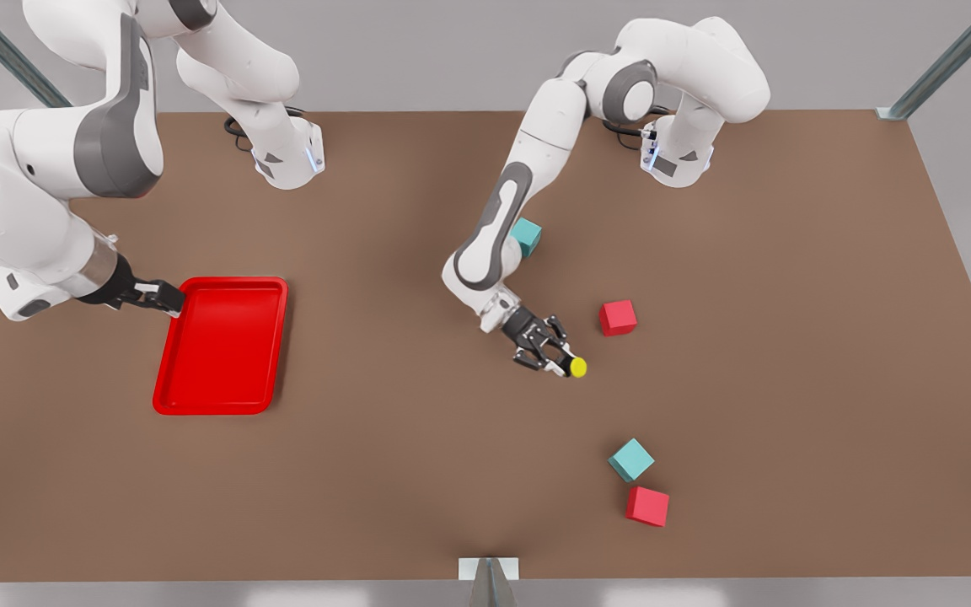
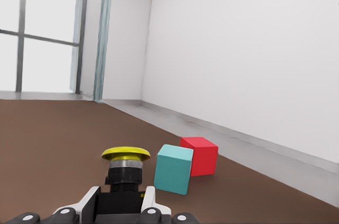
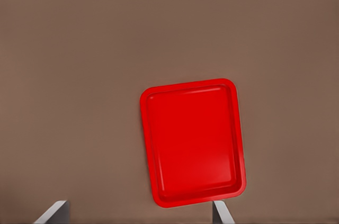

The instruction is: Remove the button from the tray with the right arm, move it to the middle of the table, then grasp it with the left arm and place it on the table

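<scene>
The button (image 1: 577, 367) has a yellow cap and a dark stem, and my left gripper (image 1: 564, 362) is shut on that stem, low over the middle of the table (image 1: 418, 472). In the left wrist view the button (image 2: 125, 155) sticks out past the fingers (image 2: 150, 198). The red tray (image 1: 220, 346) lies at the front view's left with nothing in it. My right gripper (image 1: 161, 297) hovers at the tray's far left corner. In the right wrist view its fingertips (image 3: 55, 211) stand wide apart and open above the tray (image 3: 193, 142).
A red cube (image 1: 618, 318) sits just beyond the button, toward the front view's right. A teal cube (image 1: 526, 236) lies behind the left arm. Another teal cube (image 1: 630, 459) and red cube (image 1: 647, 506) lie near the front edge, and a teal cube (image 2: 174, 169) and a red cube (image 2: 201, 155) also show ahead of the left gripper.
</scene>
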Robot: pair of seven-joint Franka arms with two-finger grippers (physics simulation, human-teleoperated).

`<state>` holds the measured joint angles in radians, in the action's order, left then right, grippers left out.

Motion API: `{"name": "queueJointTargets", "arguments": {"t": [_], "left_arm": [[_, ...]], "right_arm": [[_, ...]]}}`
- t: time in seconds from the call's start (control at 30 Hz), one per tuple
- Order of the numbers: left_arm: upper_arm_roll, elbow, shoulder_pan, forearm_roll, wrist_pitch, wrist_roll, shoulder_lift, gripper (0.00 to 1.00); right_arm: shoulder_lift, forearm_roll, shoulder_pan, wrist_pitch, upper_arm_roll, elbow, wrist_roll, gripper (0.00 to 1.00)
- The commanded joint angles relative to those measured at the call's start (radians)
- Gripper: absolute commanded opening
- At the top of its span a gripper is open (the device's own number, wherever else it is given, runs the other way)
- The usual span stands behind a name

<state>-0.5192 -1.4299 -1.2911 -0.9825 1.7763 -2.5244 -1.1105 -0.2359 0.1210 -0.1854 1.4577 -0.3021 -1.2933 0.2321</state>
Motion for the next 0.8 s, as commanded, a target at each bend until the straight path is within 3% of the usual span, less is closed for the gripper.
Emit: {"name": "queueJointTargets", "arguments": {"t": [0.0,0.4,0.57,0.77], "left_arm": [[-0.001,0.002,-0.002,-0.058,-0.061,-0.942,-0.025,0.47],[0.030,0.008,0.110,-0.403,0.048,-0.901,-0.078,0.47],[0.053,0.006,0.156,-0.400,0.071,-0.582,-0.075,0.47],[0.087,0.046,0.268,-0.407,0.078,-0.536,-0.077,0.47]], "right_arm": [[0.001,0.002,0.000,-0.007,0.000,0.002,-0.002,1.00],[0.000,0.017,-0.002,-0.007,0.000,0.002,-0.002,1.00],[0.000,0.017,-0.002,-0.007,0.000,0.002,-0.002,1.00],[0.000,0.016,-0.003,-0.008,0.001,0.008,-0.002,1.00]]}}
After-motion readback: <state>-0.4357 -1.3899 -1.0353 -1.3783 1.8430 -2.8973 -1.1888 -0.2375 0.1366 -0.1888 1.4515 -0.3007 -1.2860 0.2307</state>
